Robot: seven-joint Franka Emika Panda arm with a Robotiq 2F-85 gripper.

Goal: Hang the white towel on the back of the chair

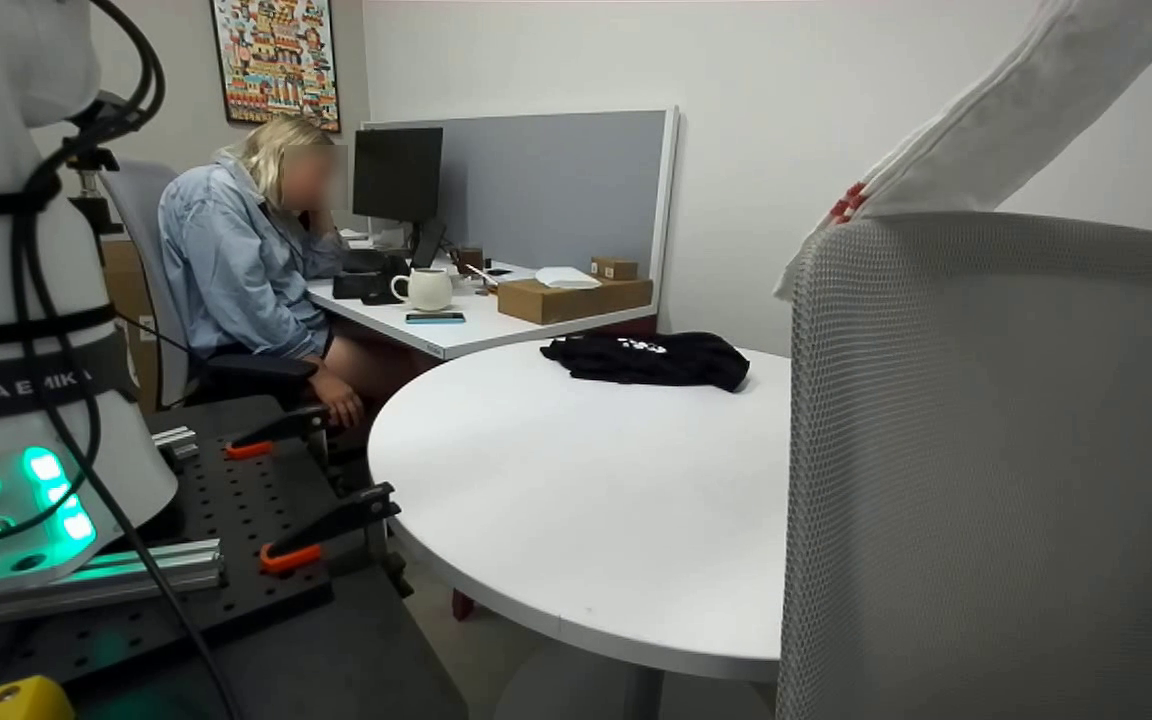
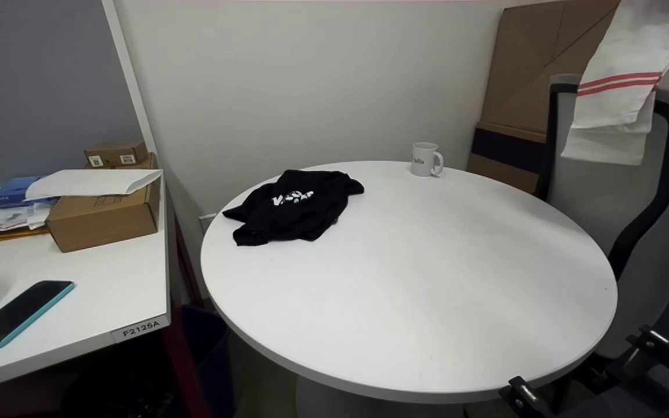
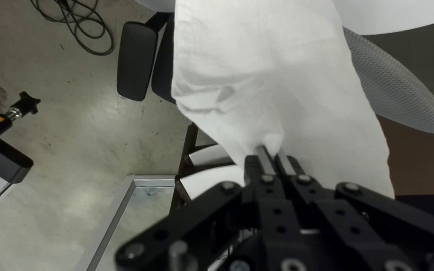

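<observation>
Near: gripper (image 3: 271,151) was narrow, pinching the white towel (image 3: 277,67). Farther, at right, the red-striped end (image 2: 613,110) hung down the front of the chair back (image 2: 596,203); drape looked partly done, lowering and freeing the held part apparently remained.

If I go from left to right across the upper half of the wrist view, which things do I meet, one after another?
Coiled black cable → black armrest → white towel → gray mesh chair back, the part that shows past the towel's right edge.
</observation>
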